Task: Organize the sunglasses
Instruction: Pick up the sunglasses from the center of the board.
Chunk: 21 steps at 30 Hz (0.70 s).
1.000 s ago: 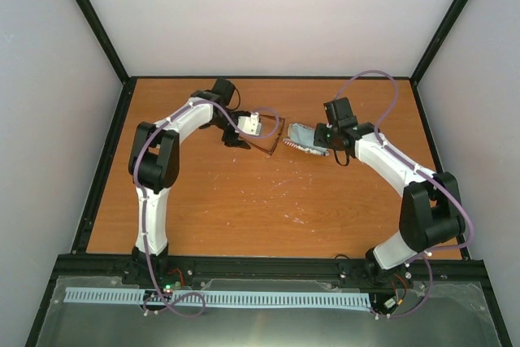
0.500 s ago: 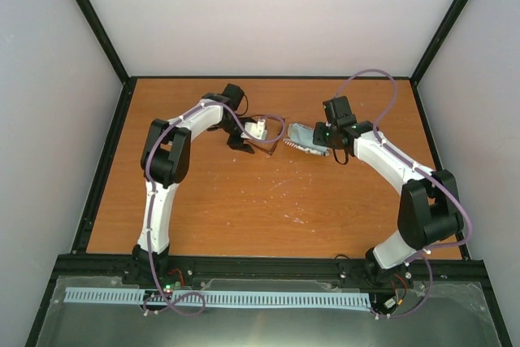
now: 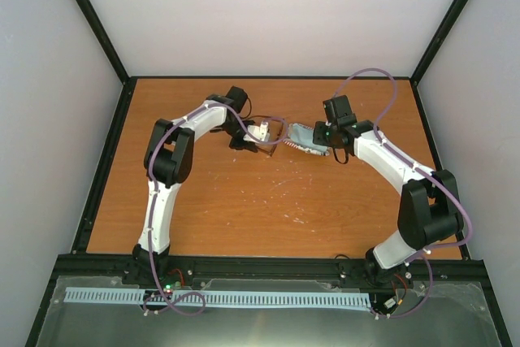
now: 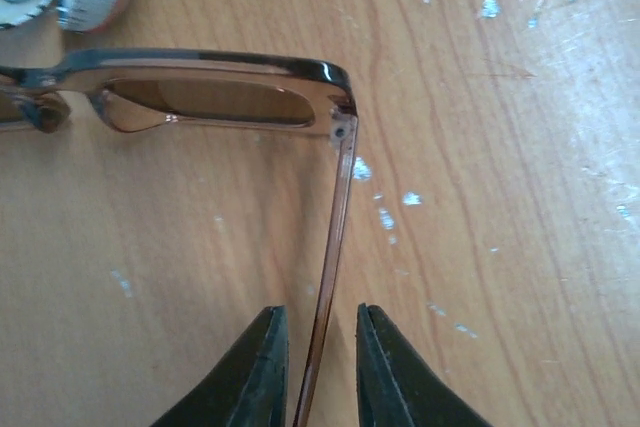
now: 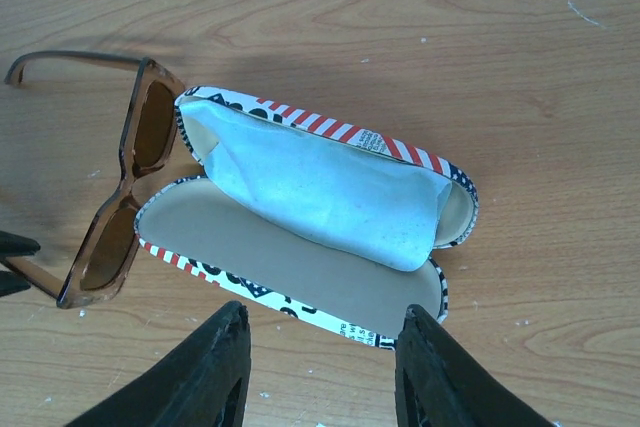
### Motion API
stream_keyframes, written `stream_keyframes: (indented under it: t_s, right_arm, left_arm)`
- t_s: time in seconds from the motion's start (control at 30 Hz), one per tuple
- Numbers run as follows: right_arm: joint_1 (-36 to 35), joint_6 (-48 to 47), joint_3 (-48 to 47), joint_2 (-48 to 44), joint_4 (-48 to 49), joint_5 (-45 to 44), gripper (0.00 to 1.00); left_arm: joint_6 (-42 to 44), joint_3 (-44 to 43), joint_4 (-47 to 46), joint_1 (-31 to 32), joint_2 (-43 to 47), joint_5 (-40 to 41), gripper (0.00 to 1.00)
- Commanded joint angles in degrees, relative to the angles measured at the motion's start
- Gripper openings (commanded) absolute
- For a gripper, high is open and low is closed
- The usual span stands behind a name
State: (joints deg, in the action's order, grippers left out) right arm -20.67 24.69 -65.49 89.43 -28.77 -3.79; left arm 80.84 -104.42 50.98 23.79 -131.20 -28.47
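The sunglasses, brown-framed with brownish lenses, lie unfolded on the wooden table, their front against the left end of the open flag-patterned case. A light blue cloth lies inside the case. In the left wrist view one temple arm runs down between the fingertips of my left gripper. Its jaws stand narrowly apart, with a thin gap on each side of the temple. My right gripper hovers open over the near edge of the case, holding nothing. From above, the sunglasses sit between both grippers.
The wooden table carries white scuff marks. Black frame rails run along its edges, and pale walls stand close behind and on both sides. Both arms reach inward toward the table's far middle.
My left arm has come down to the sunglasses, and its jaws have narrowed around the temple arm. The right arm, the case and the sunglasses have stayed put.
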Motion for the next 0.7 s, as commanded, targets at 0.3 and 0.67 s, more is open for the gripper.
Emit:
stream_keyframes:
  t_s: [0.3,0.67]
  right_arm:
    - [-0.4,-1.2,-1.4,0.6,0.9,2.2,0.41]
    - [-3.9,-2.6,-10.6,9.7,-4.1,11.9,0.41]
  left_arm:
    - [-2.1,10.5,0.0,2.3,6.3,-0.8,0.07]
    - [-7.6,16.0,-0.3,2.7,16.2,-4.7,0.0]
